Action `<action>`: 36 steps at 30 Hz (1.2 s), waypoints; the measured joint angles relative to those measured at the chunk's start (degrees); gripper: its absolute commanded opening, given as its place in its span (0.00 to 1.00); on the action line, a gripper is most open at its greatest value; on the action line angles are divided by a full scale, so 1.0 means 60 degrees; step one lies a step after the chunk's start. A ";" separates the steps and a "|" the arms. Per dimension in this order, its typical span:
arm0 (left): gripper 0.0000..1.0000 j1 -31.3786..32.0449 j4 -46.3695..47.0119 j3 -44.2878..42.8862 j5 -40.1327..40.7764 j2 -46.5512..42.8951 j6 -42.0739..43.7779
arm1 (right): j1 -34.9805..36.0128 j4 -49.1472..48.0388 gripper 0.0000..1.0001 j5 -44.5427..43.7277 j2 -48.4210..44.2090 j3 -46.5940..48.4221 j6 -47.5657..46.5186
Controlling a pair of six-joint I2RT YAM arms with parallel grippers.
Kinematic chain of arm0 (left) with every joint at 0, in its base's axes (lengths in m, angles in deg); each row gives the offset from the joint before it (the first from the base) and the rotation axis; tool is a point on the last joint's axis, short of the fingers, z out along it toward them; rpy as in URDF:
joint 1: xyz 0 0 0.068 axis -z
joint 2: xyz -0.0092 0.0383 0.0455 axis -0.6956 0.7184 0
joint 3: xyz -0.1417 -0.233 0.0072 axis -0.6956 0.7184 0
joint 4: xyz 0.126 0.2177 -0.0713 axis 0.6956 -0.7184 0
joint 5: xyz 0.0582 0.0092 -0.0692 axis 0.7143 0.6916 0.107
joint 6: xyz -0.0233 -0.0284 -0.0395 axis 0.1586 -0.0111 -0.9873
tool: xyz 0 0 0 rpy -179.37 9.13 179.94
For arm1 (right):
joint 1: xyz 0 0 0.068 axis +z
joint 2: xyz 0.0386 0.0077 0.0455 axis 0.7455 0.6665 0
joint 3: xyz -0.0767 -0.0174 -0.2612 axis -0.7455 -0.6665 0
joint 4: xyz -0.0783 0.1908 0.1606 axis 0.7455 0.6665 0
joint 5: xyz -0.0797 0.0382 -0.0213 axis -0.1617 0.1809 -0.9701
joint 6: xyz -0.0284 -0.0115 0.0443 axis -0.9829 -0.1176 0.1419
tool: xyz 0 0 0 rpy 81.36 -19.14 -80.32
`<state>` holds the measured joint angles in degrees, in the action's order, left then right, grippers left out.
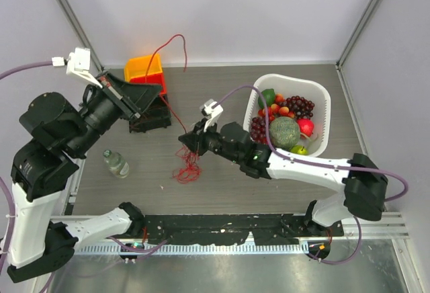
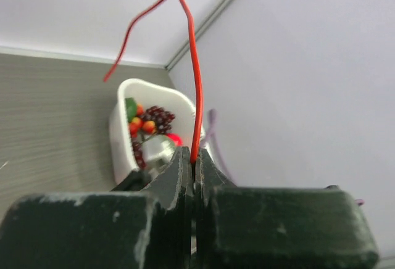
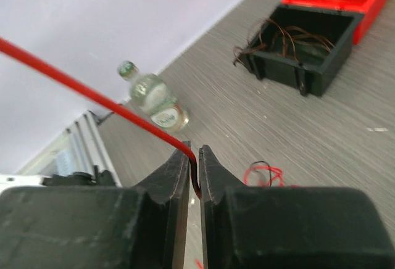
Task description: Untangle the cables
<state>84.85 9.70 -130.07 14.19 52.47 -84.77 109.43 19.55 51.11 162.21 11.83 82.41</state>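
The cables are thin red wires. One red cable (image 1: 171,115) stretches tight between my two grippers, and its free end arcs up over the back wall (image 1: 176,39). My left gripper (image 1: 158,93) is raised and shut on this cable (image 2: 196,84), which rises from between its fingertips (image 2: 192,158). My right gripper (image 1: 183,140) is held well above the table with its jaws a little apart, and the cable (image 3: 92,93) still runs through the narrow gap (image 3: 193,152). A small tangle of red wire with a dark strand (image 1: 188,169) lies on the table below it (image 3: 265,175).
A black box (image 1: 149,117) holding brown strands (image 3: 290,37) stands next to orange and red bins (image 1: 146,70) at the back left. A small bottle (image 1: 115,163) lies on the left. A white basket (image 1: 322,105) of fruit sits on the right.
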 measured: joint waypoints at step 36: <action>0.00 -0.0004 0.1727 -0.0987 -0.0080 0.0616 -0.0066 | 0.0018 0.4666 0.70 -0.4022 -0.2728 0.0255 -0.1818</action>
<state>84.83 20.06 -136.00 13.71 56.16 -85.17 109.54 47.55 26.98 145.84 13.36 71.50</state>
